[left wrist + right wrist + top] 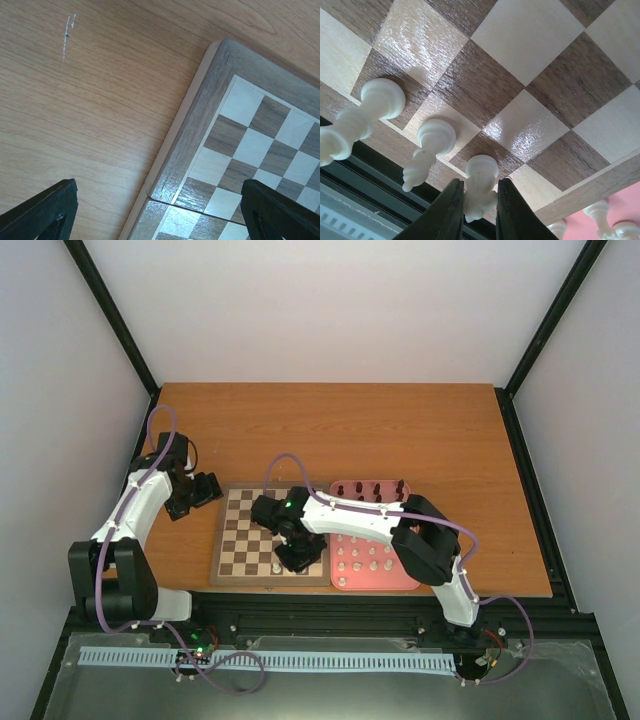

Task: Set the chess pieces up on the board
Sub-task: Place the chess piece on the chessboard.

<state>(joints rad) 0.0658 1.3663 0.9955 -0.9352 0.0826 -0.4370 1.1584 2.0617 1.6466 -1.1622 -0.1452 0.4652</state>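
At the near rim of the square wooden chessboard with light and dark brown checks (pixel 530 30), the right end effector (pixel 480 192) pinches a small cream-white chess piece (pixel 481 172) by its upper half. The base looks set on a dark square of the nearest row, though the wrist view is too steep to be sure it sits flat. Two more cream-white pieces (pixel 434 137) stand just beside it in the same row, one close to a black finger (pixel 451 210).

The step seems to be release. It would go best by parting the fingers only slightly, then rising straight up so the neighbour is not clipped.

Beside the board, the pink rectangular tray (pixel 412 582) holds further pale figurines, with dark brown-black figurines (pixel 372 490) along its far rows. Farther off, the left end effector (pixel 195 492) hangs spread wide and holds nothing. It is over the board's far left corner and the brown wooden surface (pixel 330 430).
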